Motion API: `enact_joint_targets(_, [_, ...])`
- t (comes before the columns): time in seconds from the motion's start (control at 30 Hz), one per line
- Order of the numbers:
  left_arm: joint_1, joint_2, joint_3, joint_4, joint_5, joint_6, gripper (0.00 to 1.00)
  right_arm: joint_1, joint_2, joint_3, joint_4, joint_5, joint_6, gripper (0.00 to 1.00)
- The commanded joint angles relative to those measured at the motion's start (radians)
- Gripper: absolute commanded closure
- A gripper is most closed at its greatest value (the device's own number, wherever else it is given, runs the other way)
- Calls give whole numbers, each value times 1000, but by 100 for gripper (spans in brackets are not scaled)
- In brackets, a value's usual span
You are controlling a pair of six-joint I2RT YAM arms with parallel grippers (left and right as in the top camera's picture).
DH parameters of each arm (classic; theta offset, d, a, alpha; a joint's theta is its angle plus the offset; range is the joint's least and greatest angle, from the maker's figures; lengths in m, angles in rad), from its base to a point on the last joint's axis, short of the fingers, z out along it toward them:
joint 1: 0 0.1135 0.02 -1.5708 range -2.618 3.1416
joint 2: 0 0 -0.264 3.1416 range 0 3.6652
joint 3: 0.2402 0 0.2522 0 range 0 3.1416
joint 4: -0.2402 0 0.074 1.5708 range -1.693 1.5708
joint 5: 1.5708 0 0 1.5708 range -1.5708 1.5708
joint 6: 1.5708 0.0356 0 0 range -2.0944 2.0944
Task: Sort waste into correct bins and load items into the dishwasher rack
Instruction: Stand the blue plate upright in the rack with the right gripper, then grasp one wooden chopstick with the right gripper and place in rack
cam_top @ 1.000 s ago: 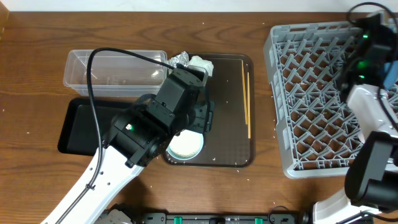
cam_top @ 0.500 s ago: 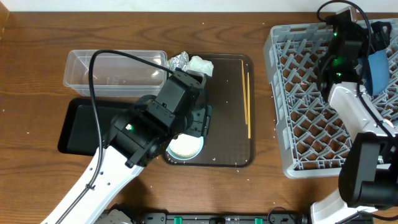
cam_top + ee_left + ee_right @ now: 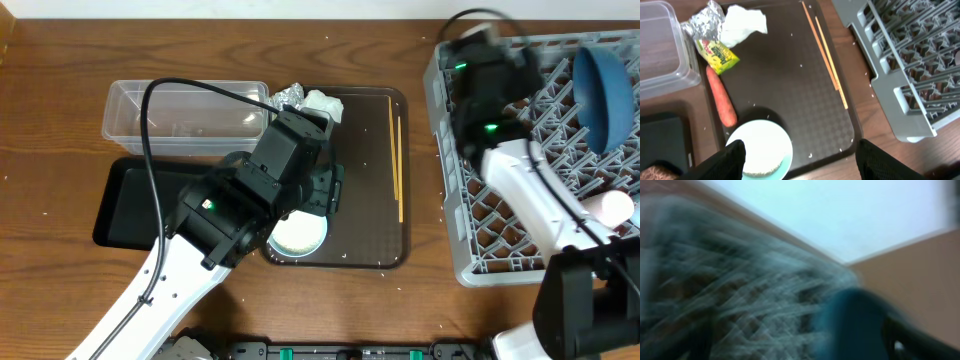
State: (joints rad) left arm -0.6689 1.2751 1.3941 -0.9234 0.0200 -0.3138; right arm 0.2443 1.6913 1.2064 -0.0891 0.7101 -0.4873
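My left gripper (image 3: 800,164) hangs open over the left middle of the brown serving tray (image 3: 365,215). A white bowl (image 3: 762,150) with rice lies partly under its left finger. On that tray lie an orange carrot (image 3: 722,95), a yellow-green wrapper (image 3: 719,54), silver foil (image 3: 705,20), white tissue (image 3: 742,25) and chopsticks (image 3: 825,55). My right gripper (image 3: 475,60) is over the back left of the grey dishwasher rack (image 3: 500,230), holding nothing. Its view is blurred, with dark fingers far apart at the edges. The dark blue plate (image 3: 600,95) stands on edge at the rack's back right.
The clear tub (image 3: 180,110) sits behind the glossy black tray (image 3: 125,200), both left of the serving tray. Brown scraps (image 3: 655,172) lie on the black tray. A pale cup (image 3: 613,207) rests at the rack's right side. Loose rice grains dot the wooden table.
The right arm has swung left across the rack, away from the blue plate, which stays standing in the rack. The left arm has not moved.
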Motion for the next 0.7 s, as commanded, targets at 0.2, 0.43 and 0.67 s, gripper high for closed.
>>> enact_joint_targets(0.2, [0, -11, 15, -33, -5, 37, 29, 171, -8, 2, -315, -705, 654, 10])
enact_joint_targets(0.43, [0, -11, 15, -38, -69, 60, 29, 181, -8, 2, -463, -750, 884, 5])
enact_joint_targets(0.67, [0, -11, 15, -57, -190, 59, 29, 182, -8, 2, -488, -800, 883, 1])
